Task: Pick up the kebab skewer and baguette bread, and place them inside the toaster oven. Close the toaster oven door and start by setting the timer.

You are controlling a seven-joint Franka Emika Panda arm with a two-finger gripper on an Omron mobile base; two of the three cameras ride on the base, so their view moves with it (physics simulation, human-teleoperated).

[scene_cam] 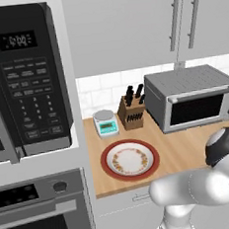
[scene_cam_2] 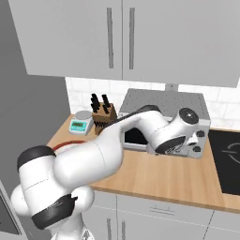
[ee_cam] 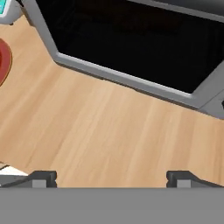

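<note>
Claw [ee_cam: 111, 178] spread wide, gripping nothing, low over pale wooden bench [ee_cam: 100, 131] just before dark glass toaster oven door [ee_cam: 131, 39], shut in its silver frame. Silver-grey ridged-top toaster oven [scene_cam: 189, 97] at bench back by white tile wall, white arm crossing its front in right base view. Beside it: wooden knife block with black handles [scene_cam: 132, 112], small white scale with teal face [scene_cam: 106, 122], red-rimmed patterned plate [scene_cam: 130, 159] bare of food. Black microwave with keypad [scene_cam: 26, 80] left, display unreadable. Grey upper cabinets [scene_cam: 128, 26]. Black cooktop [scene_cam_2: 225, 161] right.
</note>
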